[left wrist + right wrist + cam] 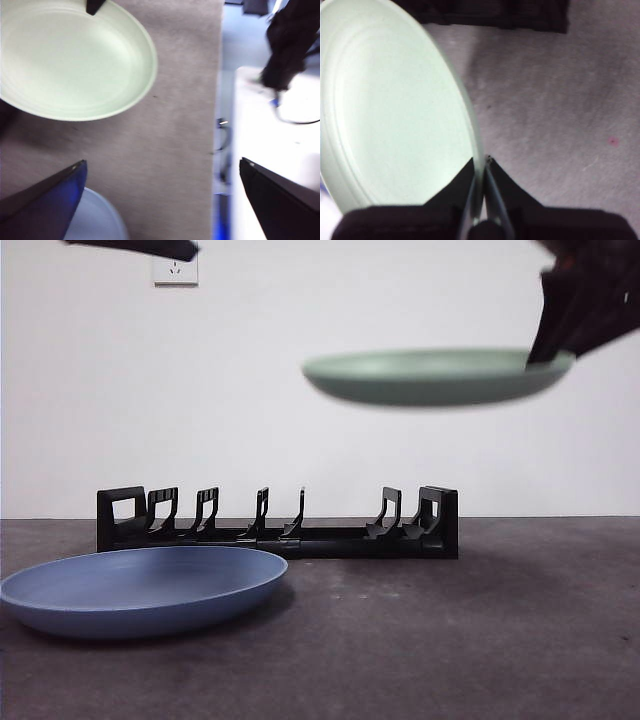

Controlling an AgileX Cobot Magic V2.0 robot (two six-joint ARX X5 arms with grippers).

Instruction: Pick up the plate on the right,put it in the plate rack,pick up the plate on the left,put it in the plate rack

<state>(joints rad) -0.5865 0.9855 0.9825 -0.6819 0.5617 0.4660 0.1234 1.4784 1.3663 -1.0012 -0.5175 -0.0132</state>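
Gripping the pale green round plate [438, 376] by its rim, my right hand [482, 172] holds it level above the grey counter [480, 640]; my left hand [162, 200] hangs open.

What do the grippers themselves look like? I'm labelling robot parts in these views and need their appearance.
Both are matte black. The right gripper has two flat, wedge-shaped jaws tapering to thin tips from a blocky black base. The left gripper shows two broad, pointed black jaws, one with a bluish sheen. In the front view each arm is only a dark, blurred shape. A small white mark is visible on the right one.
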